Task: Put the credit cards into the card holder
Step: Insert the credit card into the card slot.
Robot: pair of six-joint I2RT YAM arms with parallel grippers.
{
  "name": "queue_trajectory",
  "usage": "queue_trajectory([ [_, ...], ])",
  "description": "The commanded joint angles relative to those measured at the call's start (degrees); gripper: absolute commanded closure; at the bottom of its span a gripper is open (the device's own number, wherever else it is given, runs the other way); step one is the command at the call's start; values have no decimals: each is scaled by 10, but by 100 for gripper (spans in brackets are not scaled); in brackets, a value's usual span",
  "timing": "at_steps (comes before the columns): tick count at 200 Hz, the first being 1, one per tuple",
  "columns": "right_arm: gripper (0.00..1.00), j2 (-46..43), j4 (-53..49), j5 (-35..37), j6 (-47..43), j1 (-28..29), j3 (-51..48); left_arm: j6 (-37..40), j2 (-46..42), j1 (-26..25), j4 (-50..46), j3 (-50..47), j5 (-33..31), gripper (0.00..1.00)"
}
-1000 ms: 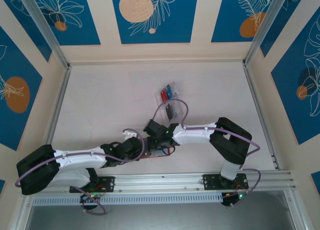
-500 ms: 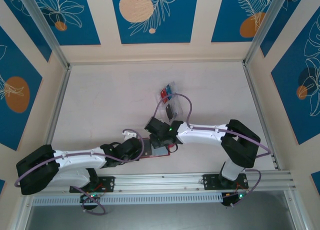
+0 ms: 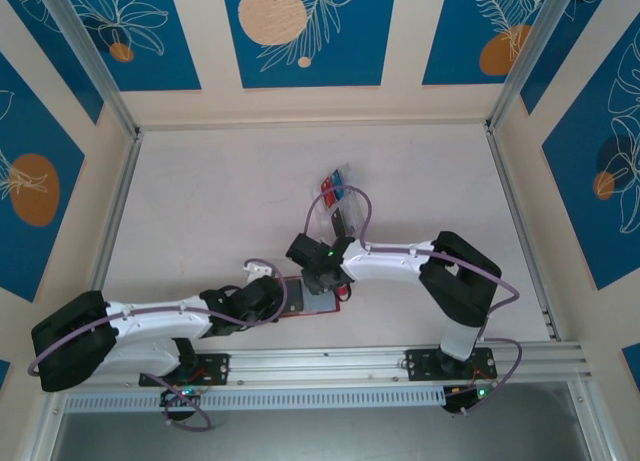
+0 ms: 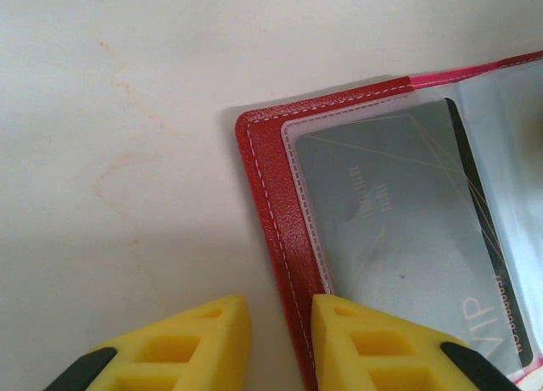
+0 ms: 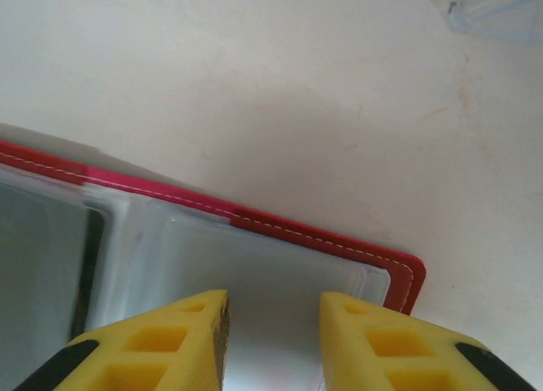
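You have the card holder (image 3: 312, 303) lying open and flat on the table (image 4: 127, 111). Your left gripper (image 4: 280, 340) is at its 9 o'clock edge. Its jaws are a narrow gap apart and clamp nothing. The red stitched border runs down into that gap, with one pad on the bare table and the other over the cover. Your right gripper (image 5: 273, 340) is over the holder's 3 o'clock half, near the 12 o'clock edge. Its jaws are parted too, with nothing between them, and they hang above a clear pocket. Count four cards. One black card (image 4: 399, 238) sits inside the clear pocket on the 9 o'clock half of the holder. The other three are at the single clear tray (image 5: 501, 5), which lies at about 1 o'clock from the holder and apart from it. A red card (image 3: 326, 191) and a blue card (image 3: 340, 187) are side by side at its far end, and a dark card (image 3: 345, 223) is at its near end. You cannot tell which compartments they occupy.
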Motion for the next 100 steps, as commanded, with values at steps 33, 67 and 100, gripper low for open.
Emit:
queue_trajectory([
  [33, 67, 57, -25, 31, 16, 19, 17, -7, 7, -7, -39, -24, 17, 73],
  [67, 82, 57, -18, 23, 32, 25, 10, -7, 6, -7, -40, -25, 18, 73],
  [100, 100, 28, -41, 52, 35, 32, 22, -7, 7, -7, -39, -25, 19, 73],
])
